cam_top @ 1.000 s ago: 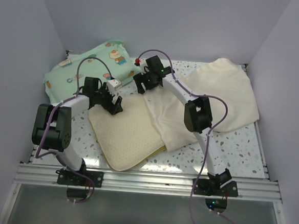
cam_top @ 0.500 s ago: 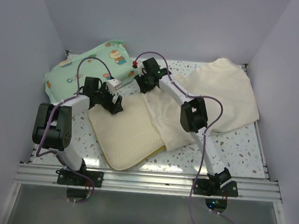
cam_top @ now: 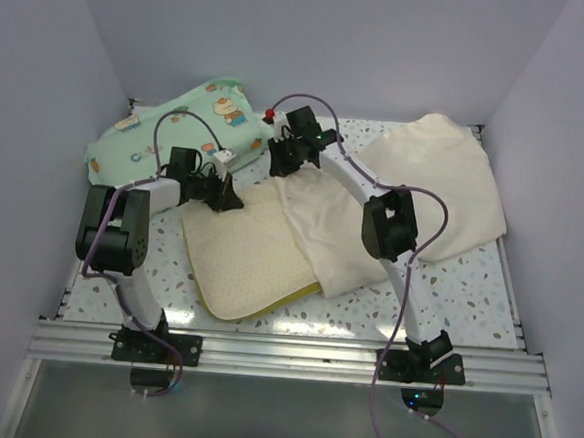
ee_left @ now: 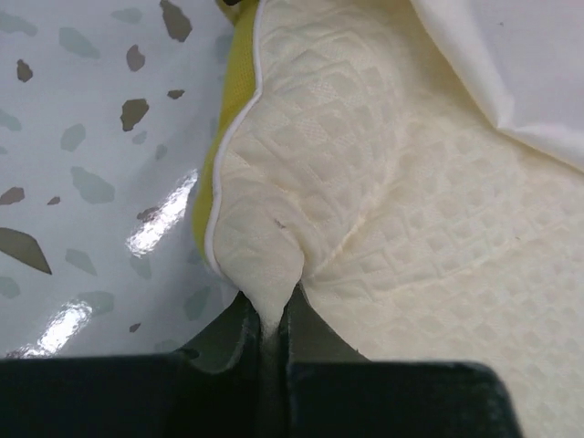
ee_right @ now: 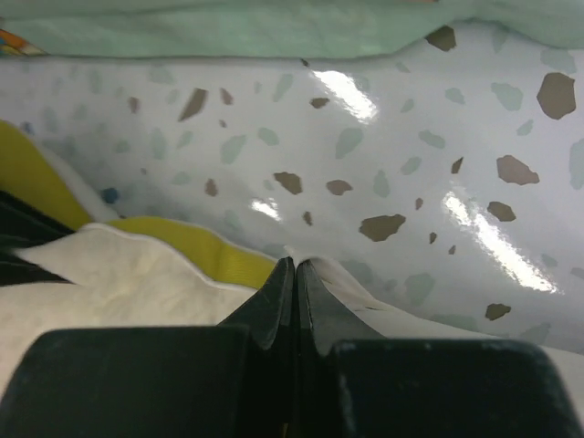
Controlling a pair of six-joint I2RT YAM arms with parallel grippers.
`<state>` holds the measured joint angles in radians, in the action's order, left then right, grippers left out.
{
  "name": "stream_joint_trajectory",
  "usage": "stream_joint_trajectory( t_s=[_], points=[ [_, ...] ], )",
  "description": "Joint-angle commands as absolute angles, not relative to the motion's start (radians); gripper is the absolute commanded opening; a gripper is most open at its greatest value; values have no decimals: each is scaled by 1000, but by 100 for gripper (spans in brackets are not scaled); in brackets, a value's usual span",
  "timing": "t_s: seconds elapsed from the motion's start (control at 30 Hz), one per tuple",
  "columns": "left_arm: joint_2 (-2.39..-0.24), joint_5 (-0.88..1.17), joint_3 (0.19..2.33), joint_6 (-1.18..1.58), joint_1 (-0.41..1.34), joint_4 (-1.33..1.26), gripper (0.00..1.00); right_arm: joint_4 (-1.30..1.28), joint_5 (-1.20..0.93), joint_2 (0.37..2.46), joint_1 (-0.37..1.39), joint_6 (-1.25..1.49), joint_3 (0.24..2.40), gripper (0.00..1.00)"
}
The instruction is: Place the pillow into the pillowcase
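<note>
The pillow lies mid-table, its 3 o'clock side covered by the pillowcase. The left claw pinches a small pucker of fabric at the pillow's 11 o'clock corner. Just beside it, the right claw is pressed together on the pillowcase's thin edge. Under a pull, that pucker may slip free, or the case's mouth may sag shut, leaving the pillow outside. The pillow's long axis seems to run from 8 to 2 o'clock, though part is hidden.
</note>
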<state>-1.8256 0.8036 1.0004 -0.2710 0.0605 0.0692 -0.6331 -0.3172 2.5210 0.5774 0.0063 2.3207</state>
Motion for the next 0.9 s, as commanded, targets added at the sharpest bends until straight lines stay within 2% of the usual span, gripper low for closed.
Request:
stream_joint_trajectory(
  t_s=[0.0,0.03,0.2,0.3,0.43,0.5,0.63,0.67,0.7,0.73,0.8,0.83,0.87],
  points=[
    [-1771,1048,943,-176,38,-105,0,-491,-506,2347,598,155,2306,0],
    [-1735,1074,910,-67,38,-276,0,-491,-534,2335,598,193,2310,0],
    [-1598,1106,818,268,60,-644,0,-437,-548,2261,615,279,2264,0],
    [-1589,1089,769,637,75,-1039,0,-385,-549,2214,638,380,2223,0],
    [-1603,1006,752,796,109,-1155,0,-330,-517,2154,702,467,2140,0],
    [-1615,921,717,807,115,-1120,0,-252,-503,2105,719,538,2061,0],
    [-1646,795,657,756,109,-988,0,-239,-465,2117,733,575,2034,0],
    [-1652,775,649,741,103,-959,4,-262,-448,2129,733,562,2039,0],
    [-1652,746,647,694,100,-880,15,-291,-457,2164,727,545,2058,0],
    [-1651,742,653,666,97,-838,38,-325,-457,2180,715,485,2081,7],
    [-1626,717,701,579,81,-699,50,-406,-419,2203,697,431,2149,32],
    [-1609,704,722,452,80,-522,55,-441,-442,2192,655,413,2155,49],
    [-1571,693,744,384,71,-427,67,-448,-440,2168,631,413,2146,67]
  ],
)
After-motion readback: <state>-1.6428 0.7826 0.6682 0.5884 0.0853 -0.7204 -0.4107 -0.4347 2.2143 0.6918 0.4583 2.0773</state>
